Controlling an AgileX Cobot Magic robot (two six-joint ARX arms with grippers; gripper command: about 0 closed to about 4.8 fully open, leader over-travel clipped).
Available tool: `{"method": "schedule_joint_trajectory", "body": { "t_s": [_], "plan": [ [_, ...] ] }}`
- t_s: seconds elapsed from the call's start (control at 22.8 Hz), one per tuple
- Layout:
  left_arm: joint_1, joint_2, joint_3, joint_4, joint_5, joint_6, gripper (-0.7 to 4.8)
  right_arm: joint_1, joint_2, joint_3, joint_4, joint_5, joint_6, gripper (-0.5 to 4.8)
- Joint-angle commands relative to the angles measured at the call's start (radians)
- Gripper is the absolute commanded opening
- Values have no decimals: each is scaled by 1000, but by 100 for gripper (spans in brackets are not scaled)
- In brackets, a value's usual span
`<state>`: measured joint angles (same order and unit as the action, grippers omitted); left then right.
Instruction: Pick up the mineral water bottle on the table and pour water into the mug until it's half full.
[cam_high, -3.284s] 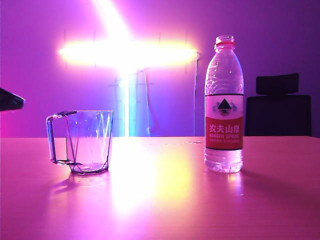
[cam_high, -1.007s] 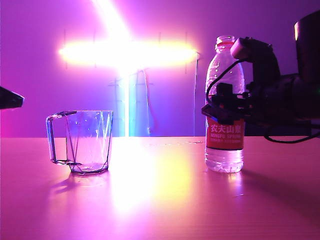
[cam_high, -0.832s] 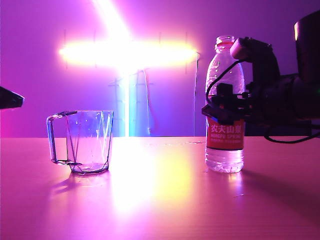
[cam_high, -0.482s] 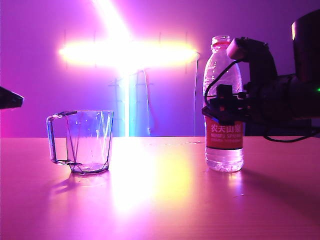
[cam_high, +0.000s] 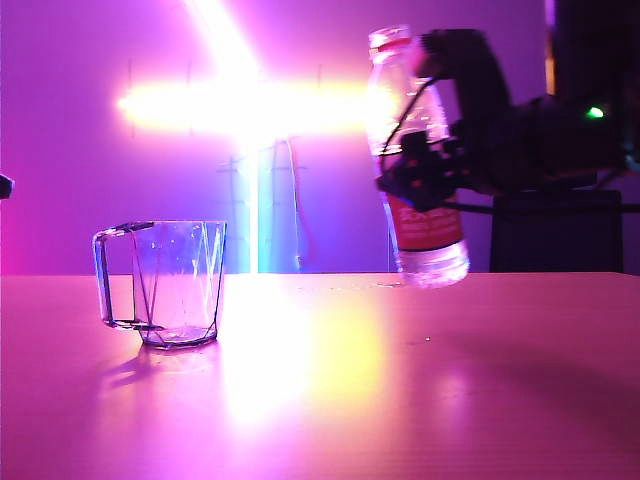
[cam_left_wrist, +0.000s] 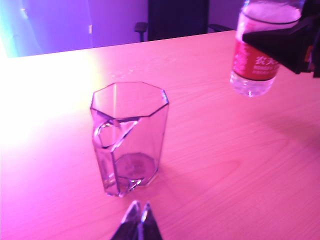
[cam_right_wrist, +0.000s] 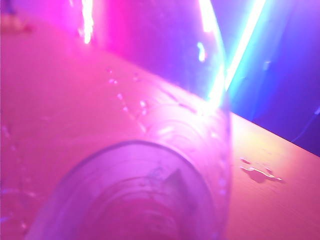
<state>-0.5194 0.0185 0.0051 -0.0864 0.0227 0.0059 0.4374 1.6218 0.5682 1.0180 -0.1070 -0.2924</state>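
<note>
The mineral water bottle (cam_high: 425, 228) hangs clear of the table (cam_high: 350, 400), tilted with its open neck leaning toward the mug. My right gripper (cam_high: 415, 178) is shut on it at the label. The bottle (cam_left_wrist: 256, 62) also shows in the left wrist view under the dark right gripper (cam_left_wrist: 282, 45). Water (cam_high: 432, 265) fills its lower end. In the right wrist view the bottle (cam_right_wrist: 140, 190) fills the picture and hides the jaws. The empty mug (cam_high: 175, 280) stands at the left, handle outward. My left gripper (cam_left_wrist: 139, 214) is shut, just short of the mug (cam_left_wrist: 131, 135).
A black chair (cam_high: 555, 230) stands behind the table at the right. Bright cross-shaped lights (cam_high: 250, 105) glare on the back wall. A few spilled drops (cam_right_wrist: 257, 172) lie on the tabletop. Only a tip of the left arm (cam_high: 3, 186) shows at the exterior view's left edge.
The right gripper has lifted the bottle off the table, carried it left toward the mug and tipped it. The left arm has drawn back almost out of the exterior view.
</note>
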Motion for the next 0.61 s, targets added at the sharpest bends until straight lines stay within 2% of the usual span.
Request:
{"method": "schedule_joint_trajectory", "body": {
  "t_s": [0.04, 0.22, 0.31, 0.61],
  "plan": [
    [35, -3, 4, 13, 0, -3, -2, 29, -11, 122, -158, -6, -120, 260],
    [102, -5, 4, 13, 0, -3, -2, 74, 20, 290, -355, 3, -300, 260],
    [106, -13, 4, 15, -2, -3, -2, 93, 57, 368, -427, 5, -377, 260],
    [133, -13, 4, 13, 0, -3, -2, 144, 144, 499, -521, 88, -555, 260]
  ]
}}
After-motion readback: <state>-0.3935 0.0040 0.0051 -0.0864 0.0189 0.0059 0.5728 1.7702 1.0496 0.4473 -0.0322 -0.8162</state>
